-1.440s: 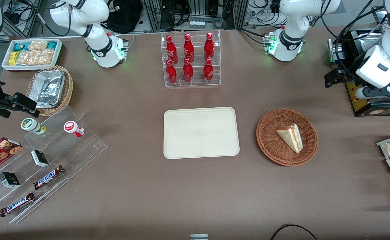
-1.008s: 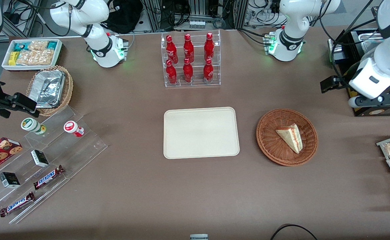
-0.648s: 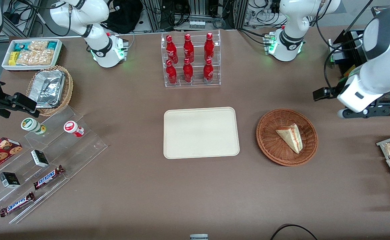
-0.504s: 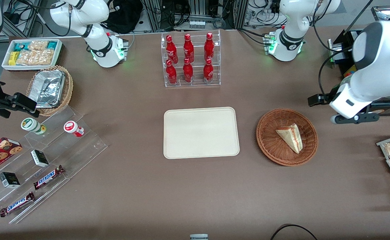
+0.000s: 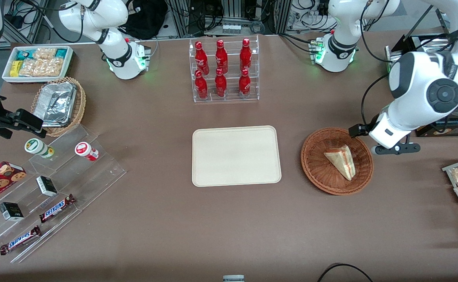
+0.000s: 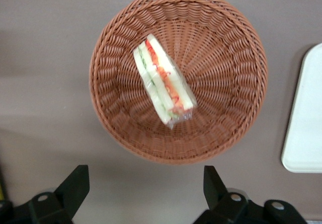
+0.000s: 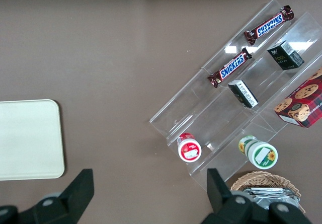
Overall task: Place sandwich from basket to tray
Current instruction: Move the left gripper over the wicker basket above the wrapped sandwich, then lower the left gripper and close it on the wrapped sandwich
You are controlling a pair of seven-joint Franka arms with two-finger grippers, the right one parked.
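Sandwich (image 5: pixel 341 159): one, lying in the basket (image 5: pixel 315 164), untouched.
Baskets: one reddish-brown, one tan.
Tray (image 5: pixel 236 155): one, bare, at the basket's 9 o'clock.
Gripper (image 6: pixel 143 194): fingers spread apart, holding nothing, above the table beside the basket's rim, sandwich clear of it.

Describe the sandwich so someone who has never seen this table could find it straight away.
Start at the cream tray in the middle of the table; beside it, toward the working arm's end, sits a round reddish-brown wicker basket. The sandwich lies inside it: a pale triangular wedge with red and green filling on its edge, the basket's only content. The open end effector hovers above the basket's rim.
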